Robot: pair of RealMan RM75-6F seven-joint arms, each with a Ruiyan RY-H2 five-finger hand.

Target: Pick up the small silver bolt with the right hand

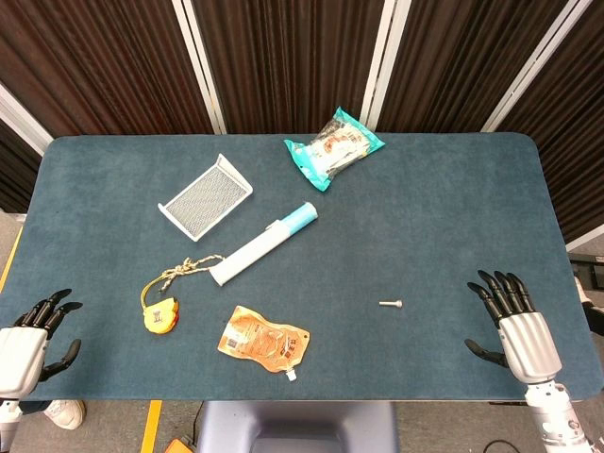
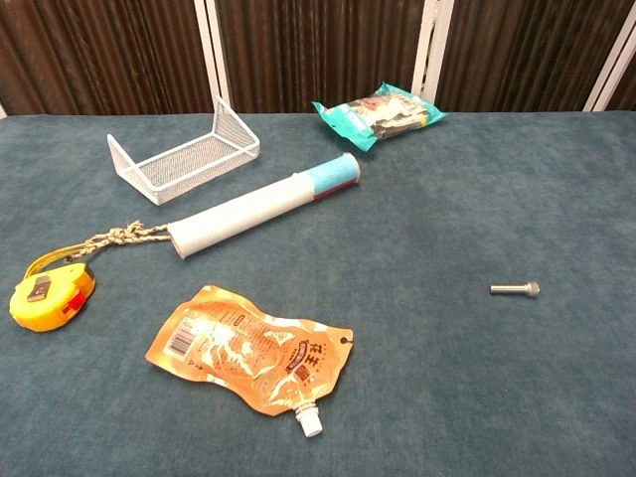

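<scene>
The small silver bolt (image 1: pixel 392 303) lies on its side on the blue table, right of centre; the chest view shows the bolt (image 2: pixel 515 289) with its head pointing right. My right hand (image 1: pixel 514 321) hovers near the table's front right corner, fingers spread and holding nothing, well to the right of the bolt. At the front left corner my left hand (image 1: pixel 33 340) hovers with fingers apart and nothing in it. Neither hand shows in the chest view.
An orange spout pouch (image 1: pixel 263 341) lies front centre, a yellow tape measure (image 1: pixel 160 314) with a rope to its left. A white and blue tube (image 1: pixel 262 243) lies in the middle, a white mesh tray (image 1: pixel 206 196) behind it, a teal snack bag (image 1: pixel 333 147) at the back.
</scene>
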